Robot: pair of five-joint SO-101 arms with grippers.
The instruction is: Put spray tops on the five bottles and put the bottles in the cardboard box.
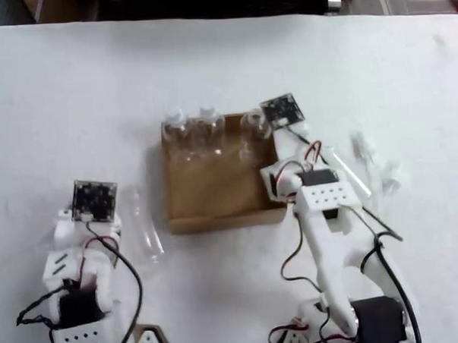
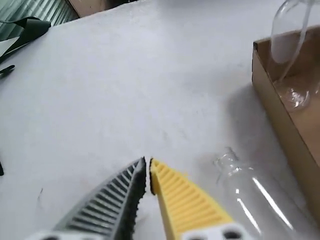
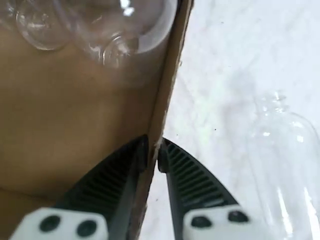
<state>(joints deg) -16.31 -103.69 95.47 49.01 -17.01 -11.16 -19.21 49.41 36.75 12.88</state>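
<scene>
Lying bottle (image 2: pixel 252 197) cut by frame edge; clear pieces (image 1: pixel 362 147) too blurred.

The near half of the cardboard box (image 1: pixel 223 219) floor gives room to come down. Three bottles (image 1: pixel 208 130) stand crowded against its far wall. The right gripper (image 3: pixel 152 148), pinched on the box's right wall, and its arm bar that side. Beyond them lies a loose bottle (image 3: pixel 285 165). Just left of the box lies another bottle (image 2: pixel 255 200), with the left gripper (image 2: pixel 148 169) beside it, fingers together. Past the box's far wall the table (image 1: pixel 73 87) offers wide passage.
</scene>
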